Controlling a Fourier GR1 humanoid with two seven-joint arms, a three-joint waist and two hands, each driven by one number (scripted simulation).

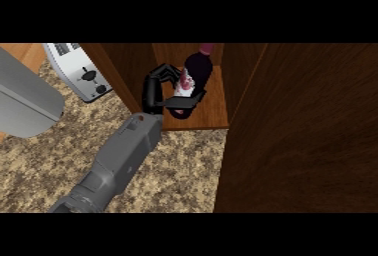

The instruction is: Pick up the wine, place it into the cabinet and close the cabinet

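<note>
The wine (pixel 198 67) is a dark bottle with a white and red label and a maroon cap, its neck pointing to the upper right. It is inside the cabinet's opening, over the wooden shelf (pixel 215 107). My left hand (pixel 153 92) is shut on it from the left, fingers curled over its upper body and thumb under the label. I cannot tell whether the bottle's base rests on the shelf. The cabinet door (pixel 303 135) stands open, a wide dark wood panel filling the right side. My right hand does not show.
A silver toaster (pixel 83 72) sits at the upper left beside the cabinet's left wall (pixel 118 75). A large pale grey shape (pixel 26 100) hangs over the left edge. The speckled counter (pixel 177 170) stretches below the cabinet.
</note>
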